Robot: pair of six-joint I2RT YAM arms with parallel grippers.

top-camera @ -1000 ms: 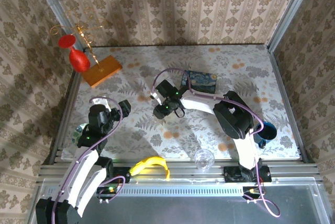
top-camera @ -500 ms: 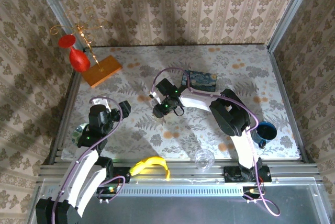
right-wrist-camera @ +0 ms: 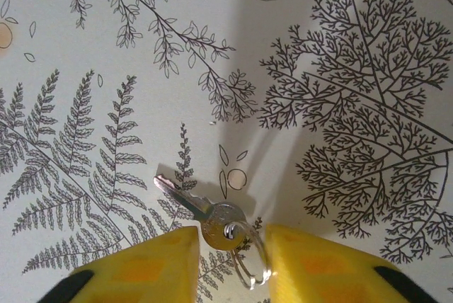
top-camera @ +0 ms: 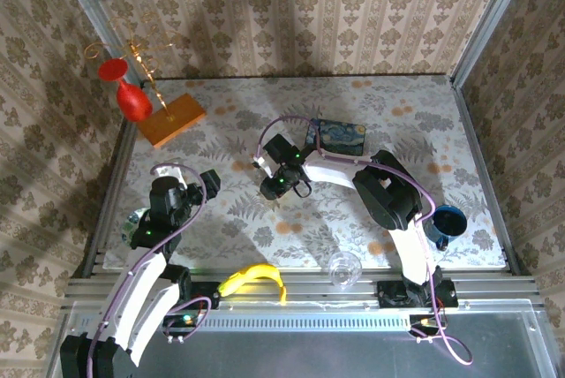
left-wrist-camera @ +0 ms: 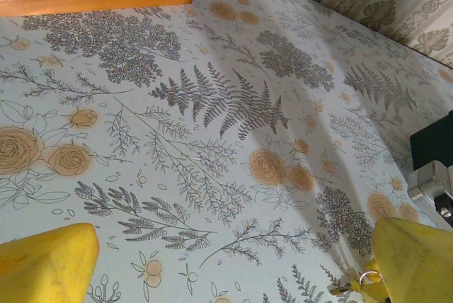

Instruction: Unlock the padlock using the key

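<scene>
Key: the silver key [right-wrist-camera: 202,212] lies flat on the floral tablecloth [right-wrist-camera: 212,48], its blade pointing up and left in the right wrist view and its ring [right-wrist-camera: 251,257] at the head.
Right pincer: the right gripper [right-wrist-camera: 232,236] is low over the cloth, one yellow finger on each side of the key's head and ring (jaws parted, nothing clamped).
Left pincer: the left gripper [left-wrist-camera: 233,236] is spread wide and holds nothing, near the table's left side.
Since a second ago: from above, the right arm's elbow has drawn off the blue cup [top-camera: 448,222], now showing more fully. Its wrist has barely shifted, and the left arm is unchanged.
</scene>
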